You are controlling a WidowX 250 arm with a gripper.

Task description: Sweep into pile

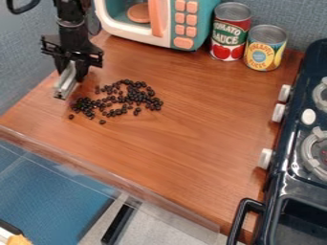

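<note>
The black gripper point(72, 72) hangs over the left part of the wooden counter point(191, 115), pointing down. It is shut on a narrow grey sweeping tool point(65, 83), which slants down and to the left, its lower end just left of the beans. Many small dark beans point(133, 96) lie scattered in a loose, uneven patch right of the tool. A few stray beans point(102, 122) are at the patch's lower edge. Whether the tool touches the counter, I cannot tell.
A toy microwave point(163, 40) stands at the back, with a tomato sauce can point(230, 33) and a pineapple can point(264, 49) to its right. A dark toy stove point(290, 177) lines the right side. A clear raised edge point(108, 174) borders the counter's front.
</note>
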